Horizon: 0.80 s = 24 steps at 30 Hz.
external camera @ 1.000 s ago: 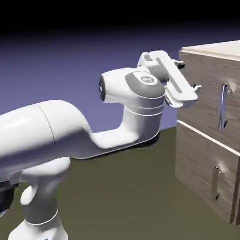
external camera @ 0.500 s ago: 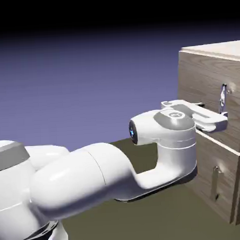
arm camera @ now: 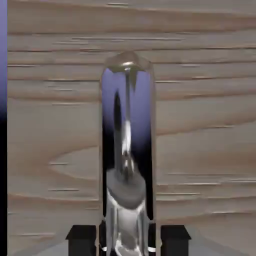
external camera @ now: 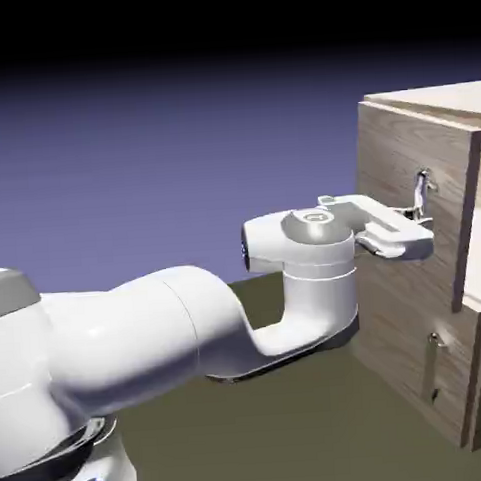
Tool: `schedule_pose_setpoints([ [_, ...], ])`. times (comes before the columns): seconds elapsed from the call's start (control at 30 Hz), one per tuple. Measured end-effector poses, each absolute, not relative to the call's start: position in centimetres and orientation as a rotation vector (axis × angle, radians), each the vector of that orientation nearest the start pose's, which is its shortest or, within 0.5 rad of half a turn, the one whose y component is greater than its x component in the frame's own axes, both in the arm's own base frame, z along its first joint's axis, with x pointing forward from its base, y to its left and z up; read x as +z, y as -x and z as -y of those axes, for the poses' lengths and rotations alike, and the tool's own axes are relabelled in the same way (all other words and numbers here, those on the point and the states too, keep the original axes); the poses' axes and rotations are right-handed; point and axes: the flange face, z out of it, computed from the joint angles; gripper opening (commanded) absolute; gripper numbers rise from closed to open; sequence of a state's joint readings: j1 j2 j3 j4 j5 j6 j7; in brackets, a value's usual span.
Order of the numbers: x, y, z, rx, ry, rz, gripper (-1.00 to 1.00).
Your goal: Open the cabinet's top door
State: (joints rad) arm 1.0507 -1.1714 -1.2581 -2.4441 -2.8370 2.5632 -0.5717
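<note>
1 pincer (arm camera: 128,240) clenched on top door's (external camera: 410,194) handle (arm camera: 127,120), hdl btwn fingertips, door ajar.

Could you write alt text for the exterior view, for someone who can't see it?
A white robot arm grips the silver upright handle of a wooden cabinet's top door with its tool; the door stands partly open, while the lower door is closed.
</note>
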Motion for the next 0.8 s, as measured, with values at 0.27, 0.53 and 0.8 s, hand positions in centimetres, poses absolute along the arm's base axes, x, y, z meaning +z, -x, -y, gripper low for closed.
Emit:
schedule_pose_setpoints([
  [0.27,45.6,-42.7,13.4,0.457,-0.763,-1.398,-1.0],
  [0.53,45.6,-40.8,11.7,0.391,-0.806,-1.364,-1.0],
  [0.8,45.5,-40.1,11.0,0.369,-0.835,-1.348,-1.0],
])
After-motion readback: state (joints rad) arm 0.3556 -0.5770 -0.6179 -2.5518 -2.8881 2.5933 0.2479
